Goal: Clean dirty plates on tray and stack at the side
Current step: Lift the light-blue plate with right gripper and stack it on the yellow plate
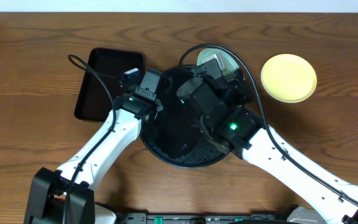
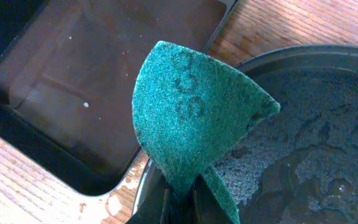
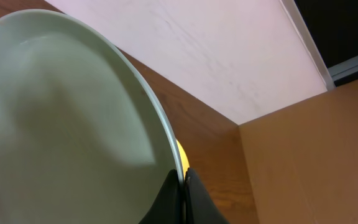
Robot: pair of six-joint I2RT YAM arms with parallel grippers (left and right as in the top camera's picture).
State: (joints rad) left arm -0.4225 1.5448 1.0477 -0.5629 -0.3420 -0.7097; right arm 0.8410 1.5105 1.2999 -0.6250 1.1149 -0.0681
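My right gripper [image 3: 182, 186] is shut on the rim of a pale mint-blue plate [image 3: 61, 137], held tilted above the far side of the round black tray [image 1: 185, 163]; overhead the plate [image 1: 219, 59] shows behind the arm. My left gripper [image 2: 182, 199] is shut on the teal sponge [image 2: 191, 112], held folded over the tray's left rim [image 2: 278, 56]. The tray holds foamy water [image 2: 303, 143]. A yellow plate [image 1: 288, 77] lies on the table to the right of the tray; a sliver of it [image 3: 179, 152] shows in the right wrist view. A third plate is not in view.
A rectangular black tray [image 1: 107, 84], also in the left wrist view [image 2: 92, 81], holds water left of the round tray. Both arms cross over the round tray. A white wall [image 3: 216, 56] stands behind the wooden table.
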